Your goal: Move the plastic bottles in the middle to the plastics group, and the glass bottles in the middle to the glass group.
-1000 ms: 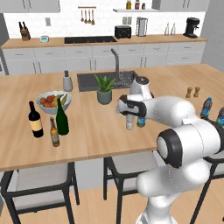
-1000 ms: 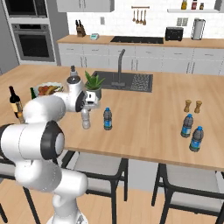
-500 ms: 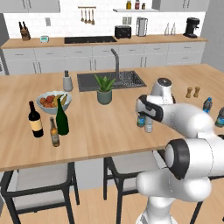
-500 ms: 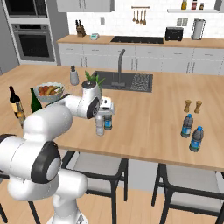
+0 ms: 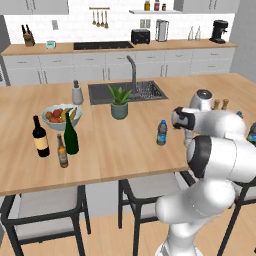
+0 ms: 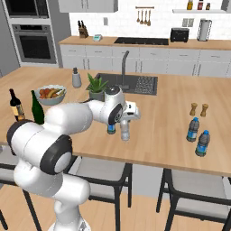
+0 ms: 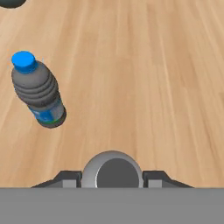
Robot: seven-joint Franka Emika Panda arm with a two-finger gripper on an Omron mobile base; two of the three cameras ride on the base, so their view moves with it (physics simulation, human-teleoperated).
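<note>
My gripper [image 6: 127,118] is shut on the clear colourless bottle [image 6: 125,131], gripping it near the cap [image 7: 111,171], low over the counter. The blue-labelled, blue-capped bottle [image 5: 161,133] [image 7: 38,91] stands upright just to its left, apart from it. In the left base view my gripper [image 5: 187,133] sits right of that bottle. The tall green glass bottle [image 5: 70,134] stands at the left beside the black wine bottle [image 5: 40,138] and the small brown bottle [image 5: 62,152]. Two blue-labelled plastic bottles [image 6: 193,129] [image 6: 202,143] stand at the far right.
A potted plant [image 5: 119,103] and the sink [image 5: 127,91] lie behind the middle. A fruit bowl [image 5: 59,115] sits behind the green bottle. Salt and pepper shakers [image 6: 199,109] stand behind the plastic pair. Stools line the near counter edge.
My arm has swung to the right with the clear bottle in its grip, passing the blue-labelled bottle, which stayed in place.
</note>
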